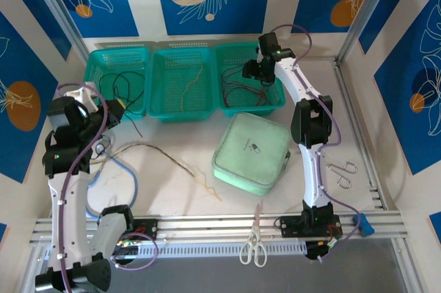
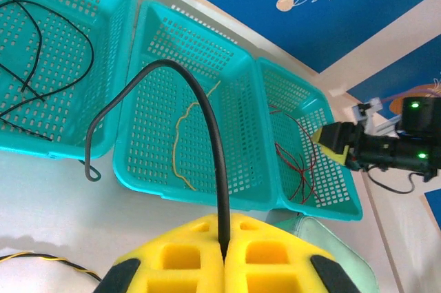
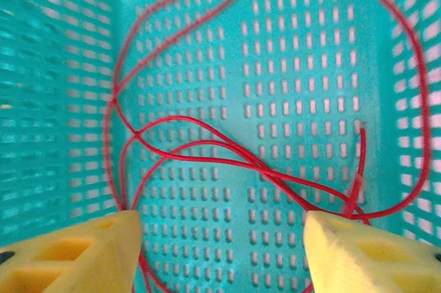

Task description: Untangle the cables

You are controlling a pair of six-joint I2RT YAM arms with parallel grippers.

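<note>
My left gripper (image 2: 224,241) is shut on a black cable (image 2: 212,127), which arches up from between the yellow pads and drops to the table in front of the baskets. In the top view this gripper (image 1: 117,108) hovers by the left teal basket (image 1: 96,65), where more black cables (image 1: 124,86) lie. A tan-yellow cable (image 2: 180,134) lies in the middle basket (image 1: 162,65). My right gripper (image 3: 220,238) stands open above the red cables (image 3: 227,148) on the floor of the right basket (image 1: 275,103), with nothing between its fingers. Another tan cable (image 1: 172,162) trails across the table.
A light-blue stethoscope (image 1: 103,172) lies by the left arm. A mint-green pouch (image 1: 251,152) sits mid-table. White-handled scissors (image 1: 253,246) rest on the front rail, and metal scissors (image 1: 341,172) lie at the right. A thin black-and-yellow wire (image 2: 41,260) runs under my left gripper.
</note>
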